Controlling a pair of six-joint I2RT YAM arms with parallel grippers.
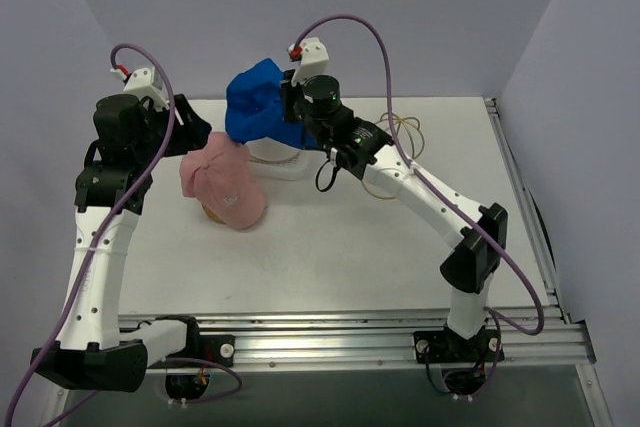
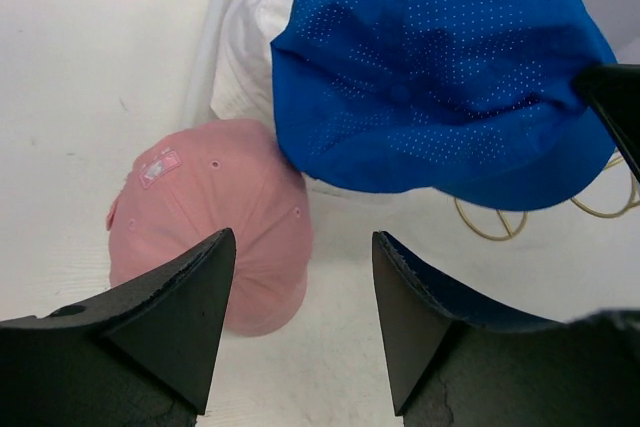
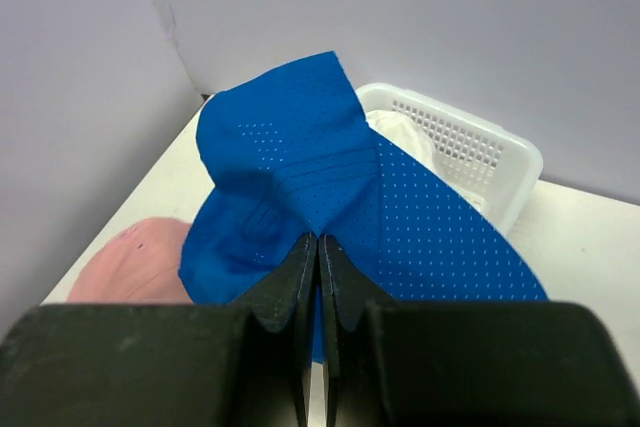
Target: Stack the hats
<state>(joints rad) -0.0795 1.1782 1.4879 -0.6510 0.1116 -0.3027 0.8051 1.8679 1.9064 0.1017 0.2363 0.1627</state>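
My right gripper (image 3: 319, 239) is shut on the royal blue cap (image 1: 258, 102) and holds it in the air above the white mesh basket (image 3: 470, 142); the cap also shows in the left wrist view (image 2: 440, 77) and the right wrist view (image 3: 300, 177). An off-white hat (image 2: 250, 47) lies inside the basket, partly hidden by the blue cap. The pink cap (image 1: 225, 182) lies on the table left of the basket, also seen in the left wrist view (image 2: 215, 217). My left gripper (image 2: 300, 287) is open and empty, above the table next to the pink cap.
A gold wire frame (image 1: 400, 132) lies on the table behind my right arm, right of the basket; part of it shows in the left wrist view (image 2: 490, 222). The walls stand close at the back and at the left.
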